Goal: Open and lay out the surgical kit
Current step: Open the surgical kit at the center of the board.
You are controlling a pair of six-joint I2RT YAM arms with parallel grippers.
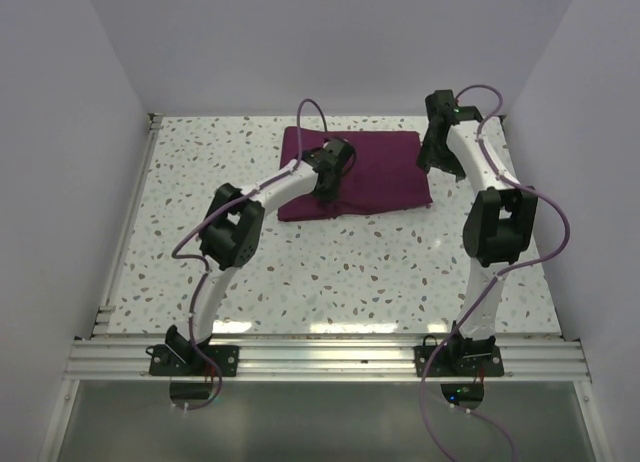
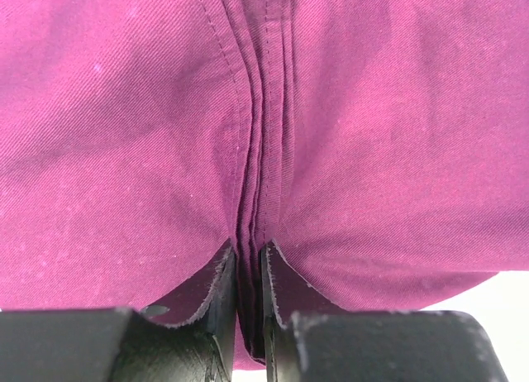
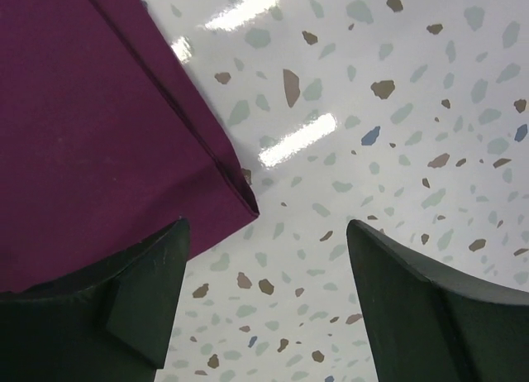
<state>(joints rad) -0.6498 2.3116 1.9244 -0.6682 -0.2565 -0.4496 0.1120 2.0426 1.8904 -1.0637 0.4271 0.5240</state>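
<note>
One folded surgical kit (image 1: 385, 172) — long axis running left-right.

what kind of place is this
Probably a robot test cell in a lab: plain white walls boxing in a speckled table, left arm and right arm bolted to a metal rail, and one folded purple wrap.

No text, label, brand, number or sign can be read in any of the three views (the purple cloth wrap (image 1: 385, 172) is plain fabric with stitched seams, and the speckled desk (image 1: 300, 272) carries only its chip pattern).
</note>
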